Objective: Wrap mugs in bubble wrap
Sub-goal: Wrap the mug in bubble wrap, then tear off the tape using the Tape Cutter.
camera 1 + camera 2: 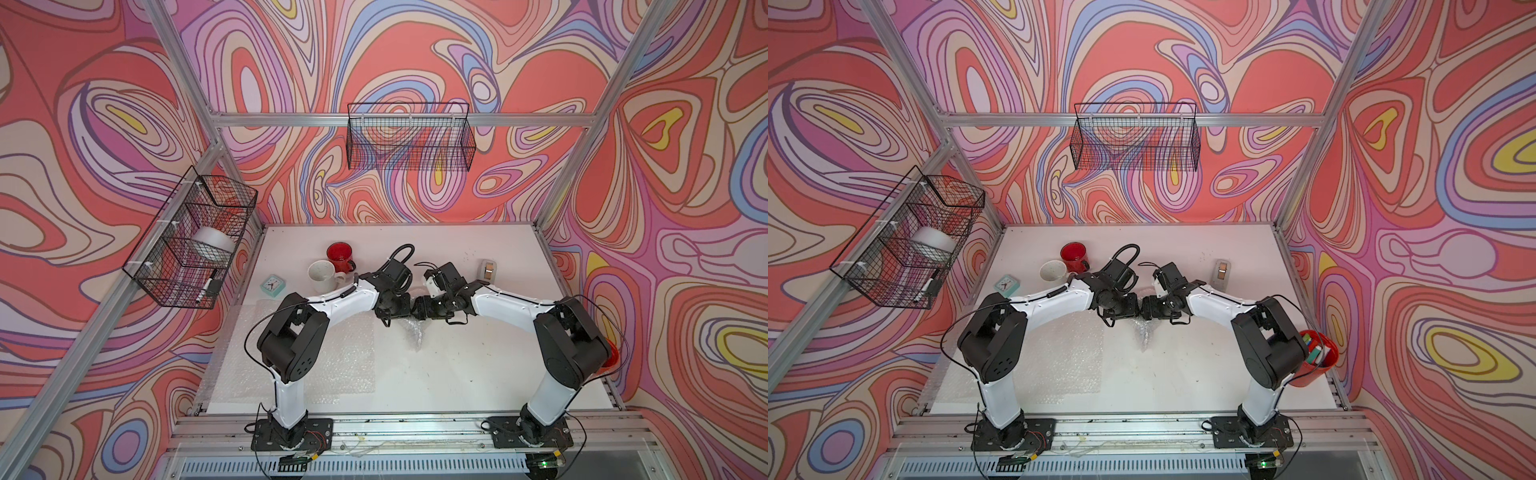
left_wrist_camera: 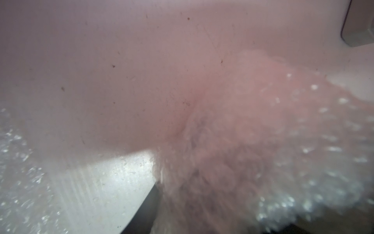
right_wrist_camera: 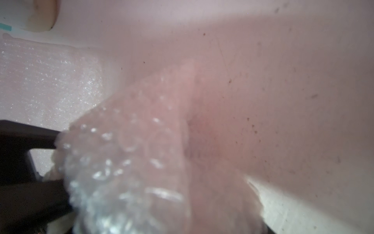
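Both arms meet over the middle of the table. My left gripper (image 1: 400, 312) and right gripper (image 1: 419, 311) face each other, almost touching, over a crumpled bundle of bubble wrap (image 1: 414, 334). The wrap (image 3: 125, 162) fills the space at the right jaws, which are opening. In the left wrist view the wrap (image 2: 232, 162) lies against one dark finger (image 2: 146, 204); blur hides how those jaws stand. Something pinkish shows blurred inside the bundle. A red mug (image 1: 340, 257) and a white mug (image 1: 322, 276) stand upright at the back left, clear of both grippers.
Flat bubble wrap sheets (image 1: 332, 365) lie under the left arm. A mint clock (image 1: 271, 285) sits left of the white mug, and a grey tape dispenser (image 1: 489, 270) stands back right. A red cup (image 1: 1316, 357) is at the right edge. Wire baskets (image 1: 195, 237) hang on the walls.
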Controlling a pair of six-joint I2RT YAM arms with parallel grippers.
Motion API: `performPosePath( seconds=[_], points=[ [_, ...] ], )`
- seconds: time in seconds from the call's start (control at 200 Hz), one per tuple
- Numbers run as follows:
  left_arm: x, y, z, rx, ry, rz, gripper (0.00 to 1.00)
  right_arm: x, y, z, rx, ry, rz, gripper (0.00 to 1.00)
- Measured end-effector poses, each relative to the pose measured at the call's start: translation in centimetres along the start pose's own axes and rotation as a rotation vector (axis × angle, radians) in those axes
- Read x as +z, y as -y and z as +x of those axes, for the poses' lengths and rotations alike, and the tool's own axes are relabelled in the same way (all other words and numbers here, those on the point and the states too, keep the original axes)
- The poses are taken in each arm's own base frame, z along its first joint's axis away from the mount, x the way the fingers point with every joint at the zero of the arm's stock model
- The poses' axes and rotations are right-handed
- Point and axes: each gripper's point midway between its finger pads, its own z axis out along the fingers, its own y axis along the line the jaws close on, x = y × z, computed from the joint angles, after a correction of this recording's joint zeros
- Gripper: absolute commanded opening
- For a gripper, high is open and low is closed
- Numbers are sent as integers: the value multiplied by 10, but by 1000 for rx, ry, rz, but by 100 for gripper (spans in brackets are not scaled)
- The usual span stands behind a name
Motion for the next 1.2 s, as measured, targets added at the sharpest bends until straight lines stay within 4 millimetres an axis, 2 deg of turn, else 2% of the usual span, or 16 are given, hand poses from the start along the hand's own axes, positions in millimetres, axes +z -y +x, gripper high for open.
performPosePath(
  seconds=[0.11,0.185,0.315,0.381,0.421,0.471,0.516,0.566,0.671,0.731,0.776,0.861,0.946,1.057,1.202],
  points=[
    [-2,-5,0,-27,3,-23,45,-4,-4,-8,-25,19,-5,82],
    [-2,-5,1,-36,0,-27,45,-18,-10,-16,-38,63,-11,82],
    [-4,-5,1,-47,-1,-31,47,-66,-19,-38,-55,224,-25,81],
    [-5,-5,1,-45,-1,-38,48,-94,-14,-49,-38,314,-22,77],
    [-5,-5,1,-43,-2,-44,48,-113,-1,-58,-3,370,-8,73],
    [-6,-5,1,-44,-3,-51,48,-132,23,-69,62,423,13,70],
    [-7,-5,0,-44,-4,-58,48,-147,55,-80,142,468,45,68],
    [-7,-6,-1,-45,-4,-66,48,-157,99,-86,250,492,84,66],
    [-7,-6,-4,-51,-6,-83,49,-162,178,-78,456,484,141,61],
    [-7,-5,-7,-56,-10,-93,49,-162,210,-68,549,464,160,61],
    [-7,-5,-9,-60,-13,-98,49,-164,226,-62,602,446,163,60],
    [-7,-6,-12,-69,-21,-114,50,-164,249,-61,659,422,147,58],
    [-7,-8,-18,-80,-25,-125,50,-160,260,-69,671,406,103,55],
    [-8,-12,-24,-93,-20,-138,50,-148,265,-76,674,378,43,46],
    [-8,-15,-26,-100,-20,-142,50,-130,266,-79,674,332,-22,40]
  ],
)
